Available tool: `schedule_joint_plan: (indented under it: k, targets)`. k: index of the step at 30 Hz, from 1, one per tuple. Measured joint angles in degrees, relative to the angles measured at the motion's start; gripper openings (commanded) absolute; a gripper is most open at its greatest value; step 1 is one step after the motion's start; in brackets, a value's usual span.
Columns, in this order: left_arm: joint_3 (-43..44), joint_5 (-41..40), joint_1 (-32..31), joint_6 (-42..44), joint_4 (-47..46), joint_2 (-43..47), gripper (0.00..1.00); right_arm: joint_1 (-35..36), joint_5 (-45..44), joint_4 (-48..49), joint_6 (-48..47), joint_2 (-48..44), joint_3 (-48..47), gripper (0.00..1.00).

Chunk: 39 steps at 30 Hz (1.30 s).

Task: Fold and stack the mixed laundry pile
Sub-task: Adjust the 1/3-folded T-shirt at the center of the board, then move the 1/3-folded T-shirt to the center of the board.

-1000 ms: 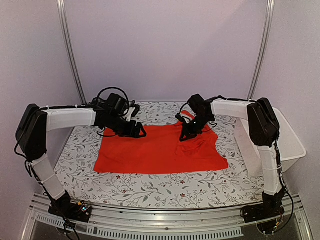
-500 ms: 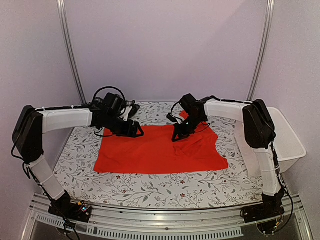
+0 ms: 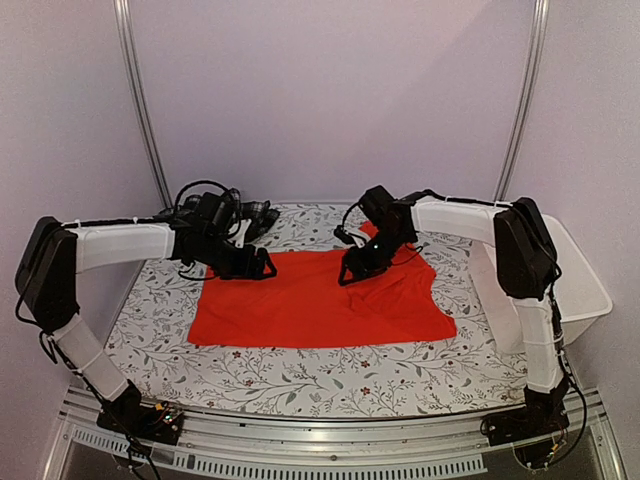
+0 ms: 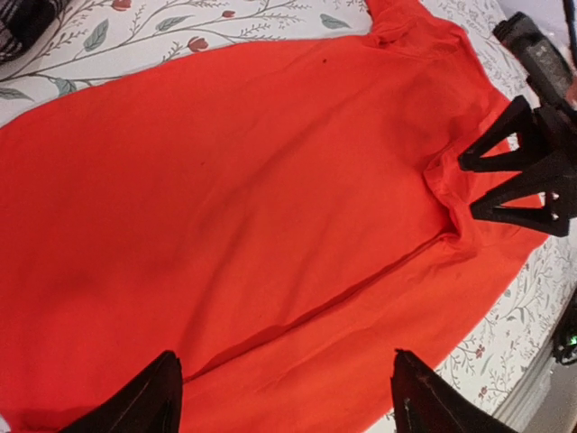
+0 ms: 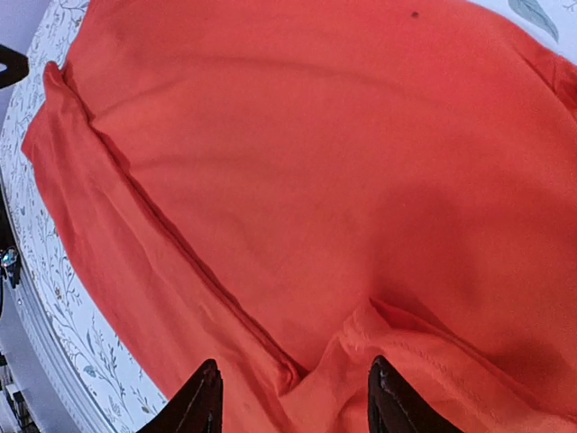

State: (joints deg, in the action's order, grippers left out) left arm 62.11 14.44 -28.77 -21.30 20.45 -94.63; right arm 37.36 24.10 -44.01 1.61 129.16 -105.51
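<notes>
Top external view first, from the left: the left arm reaches in over the flowered desk (image 3: 300,375), and its left claw (image 3: 262,268) hangs at the far left edge of the red shirt (image 3: 320,300). In the left wrist view that claw (image 4: 287,401) has its two dark fingers spread wide with nothing between them, only red cloth lying below. In the top corner of that same view a bit of the black-and-white plaid garment (image 4: 20,20) shows on the desk, just beyond the shirt's edge and clear of it. From above I can pick it out behind the arm and its cables.

The red shirt is spread out flat in the middle of the desk, between the two arms. A long crease runs along its near side, where the cloth is doubled over.

Further right, the right claw (image 3: 347,275) is down over the far part of the shirt, right of its middle. The left wrist view shows it from the side (image 4: 514,176), with its fingers parted and their tips at a small bunched ridge of red cloth. In the right wrist view, the fingers (image 5: 206,401) also stand apart, and that puckered fold lies under the gap, not pinched.

At the far right, a white basket (image 3: 585,280) sits on the desk, behind the right arm.
</notes>
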Motion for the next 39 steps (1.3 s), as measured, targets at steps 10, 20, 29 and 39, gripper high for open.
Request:
schedule_joint_plan:
  k: [10, 20, 29, 39]
  targets:
    - [-9.38, 0.70, 4.98, -7.39, -0.04, 2.80, 0.80, -7.43, 2.69, 4.70, 6.34, -21.53, 27.10, 0.54]
    - [-21.94, 1.40, 5.44, -16.55, -2.38, 7.93, 0.72, -8.00, 3.87, 9.60, 9.03, -23.21, 42.99, 0.53]
    - [-34.21, 3.82, 5.03, -23.91, -3.91, 21.44, 0.72, -6.97, 8.15, 12.52, 11.78, -31.19, 54.21, 0.53]
    - [-30.27, 4.15, 4.98, -24.13, 4.17, 27.52, 0.82, -6.45, 10.32, 3.26, 13.97, -34.73, 50.23, 0.53]
